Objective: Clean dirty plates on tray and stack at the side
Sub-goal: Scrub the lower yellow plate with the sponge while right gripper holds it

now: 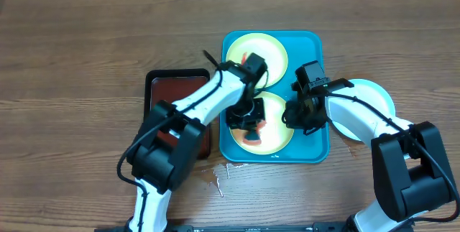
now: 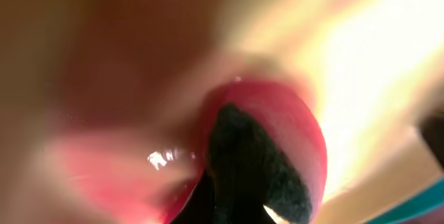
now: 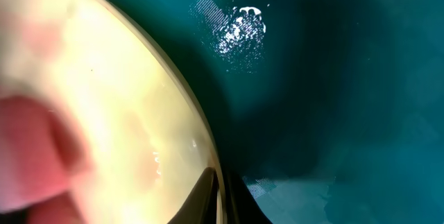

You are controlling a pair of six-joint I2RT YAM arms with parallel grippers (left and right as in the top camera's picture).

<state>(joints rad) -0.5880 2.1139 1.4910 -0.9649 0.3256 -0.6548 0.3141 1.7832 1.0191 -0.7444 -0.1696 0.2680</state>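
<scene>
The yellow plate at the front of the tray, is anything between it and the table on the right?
Yes. The right gripper sits at that plate's right edge, the tray rim runs alongside, and the blue-white plate lies on the table there.

Overhead: straight down over table point(image 1: 72, 45); both wrist views pressed close, blurred, sharing front plate point(image 3: 104, 99) on tray point(image 3: 333, 99)

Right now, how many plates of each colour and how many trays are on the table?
Yellow-green plates: 2
Blue-white plate: 1
Turquoise tray: 1
Dark red tray: 1
Total: 5
</scene>
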